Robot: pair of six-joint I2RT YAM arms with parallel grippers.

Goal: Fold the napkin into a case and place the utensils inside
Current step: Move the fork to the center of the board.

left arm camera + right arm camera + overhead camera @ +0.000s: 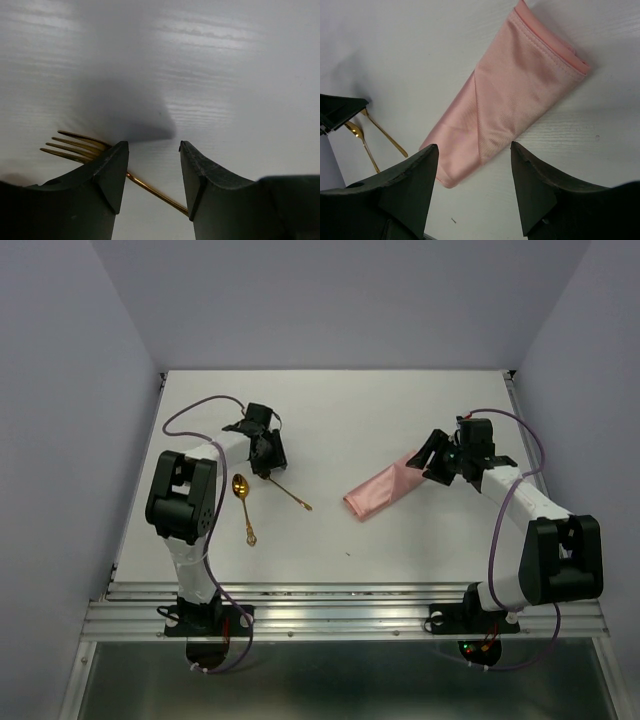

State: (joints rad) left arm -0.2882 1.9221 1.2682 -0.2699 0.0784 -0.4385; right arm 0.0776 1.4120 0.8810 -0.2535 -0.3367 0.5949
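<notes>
Seems at pick-up stage: case [385,490] already folded, lying at right of counter [400,410]. With left fingers [110,175] apart astride fork [75,145] handle at left, right fingers [415,175] apart over case. Next: need to close on handle, lift w/o slipping.

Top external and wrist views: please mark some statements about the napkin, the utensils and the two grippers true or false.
1. The napkin lies folded as a narrow strip on the table. True.
2. Both utensils are inside the napkin. False: the spoon and the fork lie on the table near the left arm, apart from the napkin.
3. The left gripper is open, with the fork's handle between its fingers. True.
4. The right gripper is shut on the spoon. False: it is open over the napkin.
5. Both utensils are spoons. False: one has tines.
</notes>
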